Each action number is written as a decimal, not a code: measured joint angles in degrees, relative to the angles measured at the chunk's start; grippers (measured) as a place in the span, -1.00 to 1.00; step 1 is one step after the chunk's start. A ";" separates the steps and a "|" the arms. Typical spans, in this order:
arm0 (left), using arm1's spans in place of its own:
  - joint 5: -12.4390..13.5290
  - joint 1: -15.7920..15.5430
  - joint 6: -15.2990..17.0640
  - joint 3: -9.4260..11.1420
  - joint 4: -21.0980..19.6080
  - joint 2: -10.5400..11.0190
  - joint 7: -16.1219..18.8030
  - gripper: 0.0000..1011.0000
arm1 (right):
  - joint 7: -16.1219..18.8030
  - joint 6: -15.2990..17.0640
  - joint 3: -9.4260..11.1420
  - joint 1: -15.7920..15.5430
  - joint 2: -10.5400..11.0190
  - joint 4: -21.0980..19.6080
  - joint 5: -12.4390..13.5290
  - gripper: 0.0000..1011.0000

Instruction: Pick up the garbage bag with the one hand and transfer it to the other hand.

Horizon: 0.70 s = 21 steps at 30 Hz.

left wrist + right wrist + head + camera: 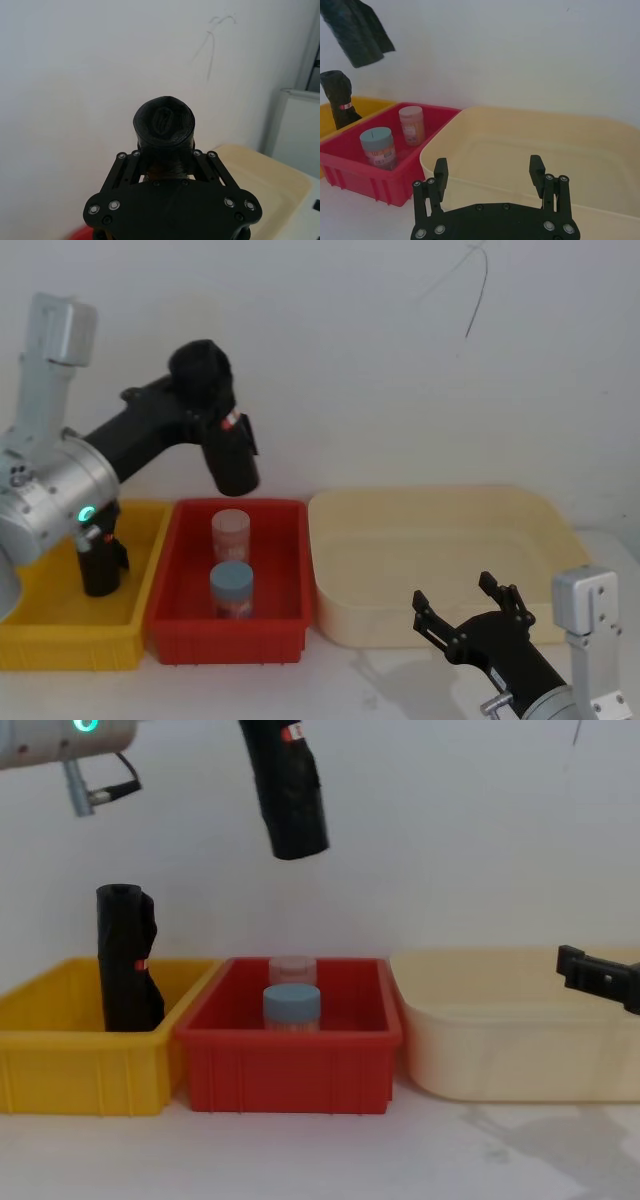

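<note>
Clamping the bag (236,465) near mid-length, the left tool (222,430) holds it tilted in the air above the red bin (225,640). The right tool (489,170) sits low in front of the cream bin (360,625), fingers (440,172) spread wide, empty. A label (232,422), apparently red and white, shows beside the clamp.
</note>
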 joint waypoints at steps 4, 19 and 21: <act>-1.04 -1.03 0.85 0.85 1.66 -1.35 -0.59 -0.27 | 0.00 0.00 0.00 0.00 -0.01 0.00 0.00 0.98; -3.02 -3.04 2.42 2.56 5.03 -3.81 -1.68 -0.27 | 4.16 4.66 -0.67 3.90 0.91 -0.72 1.41 0.98; -3.17 -3.19 2.55 2.70 5.28 -3.99 -1.76 -0.27 | 5.19 6.01 -1.15 5.21 1.00 -0.75 1.71 0.98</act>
